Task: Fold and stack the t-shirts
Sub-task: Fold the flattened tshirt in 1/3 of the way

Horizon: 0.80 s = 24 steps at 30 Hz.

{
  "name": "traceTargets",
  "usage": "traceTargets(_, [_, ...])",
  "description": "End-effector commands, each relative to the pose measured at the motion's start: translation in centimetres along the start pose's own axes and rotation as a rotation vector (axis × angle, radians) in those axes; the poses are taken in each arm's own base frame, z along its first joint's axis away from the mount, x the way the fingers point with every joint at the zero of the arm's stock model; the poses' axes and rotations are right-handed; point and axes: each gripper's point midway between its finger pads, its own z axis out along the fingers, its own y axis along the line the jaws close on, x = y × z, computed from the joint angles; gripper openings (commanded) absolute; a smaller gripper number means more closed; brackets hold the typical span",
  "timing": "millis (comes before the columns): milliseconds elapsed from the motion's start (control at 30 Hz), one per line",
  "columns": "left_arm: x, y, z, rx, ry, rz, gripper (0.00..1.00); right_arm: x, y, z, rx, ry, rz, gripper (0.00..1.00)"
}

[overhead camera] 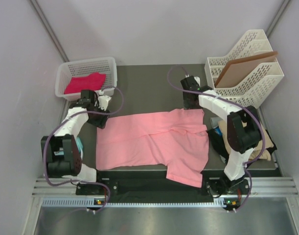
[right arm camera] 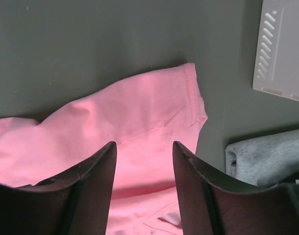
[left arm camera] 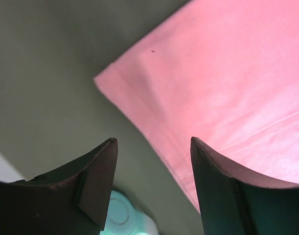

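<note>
Left gripper point(left arm camera: 153, 142) and right gripper point(right arm camera: 144, 144) hang open, empty, over the far corners of the salmon t-shirt point(overhead camera: 149, 142), spread and seemingly unfolded. Beyond its left corner, a magenta t-shirt point(overhead camera: 85, 82) sits in a basket point(overhead camera: 66, 68).

Dark grey bench point(overhead camera: 144, 88), with a salmon pink t-shirt point(overhead camera: 149, 142) spread flat across its middle. At the far left corner a white basket point(overhead camera: 85, 62), at the far right a white file rack point(overhead camera: 247, 83). Along the right edge, a heap of tan and black t-shirts point(overhead camera: 267, 143).
</note>
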Motion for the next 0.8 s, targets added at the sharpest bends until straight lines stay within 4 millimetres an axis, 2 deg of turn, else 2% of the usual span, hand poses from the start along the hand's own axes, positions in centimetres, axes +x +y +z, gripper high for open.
traceTargets(0, [-0.7,-0.6,1.4,0.049,-0.003,-0.035,0.65,-1.1,0.0,0.8,-0.021,-0.01,0.046,0.49])
traceTargets(200, [-0.7,-1.2,3.5,0.098,0.039,-0.044,0.65,-0.2,-0.7,3.2,-0.027,0.044,0.083,0.45])
traceTargets(233, [-1.2,-1.0,3.6,0.097,0.037,-0.042,0.65,-0.1,-0.8,3.3,-0.03,0.05,0.089,0.45])
traceTargets(267, [-0.9,-1.3,4.6,0.116,0.065,-0.047,0.63,0.2,-1.0,3.9,-0.031,0.063,0.095,0.45])
traceTargets(333, [-1.4,-1.3,5.0,0.134,0.079,-0.056,0.62,0.7,-0.8,4.2,-0.043,0.082,0.102,0.45])
traceTargets(367, [-1.1,-1.6,5.8,0.161,0.103,-0.062,0.6,1.0,-0.8,4.3,-0.044,0.092,0.099,0.44])
traceTargets(567, [-0.8,-2.1,6.8,0.186,0.133,-0.044,0.6,2.9,-0.4,4.9,-0.069,0.129,0.105,0.44])
traceTargets(700, [-0.1,-1.6,8.3,0.143,0.173,-0.052,0.59,3.9,-0.5,6.1,-0.059,0.166,0.116,0.44])
traceTargets(767, [0.1,-0.7,9.2,0.093,0.199,-0.054,0.59,4.1,-0.6,6.9,-0.054,0.19,0.126,0.44])
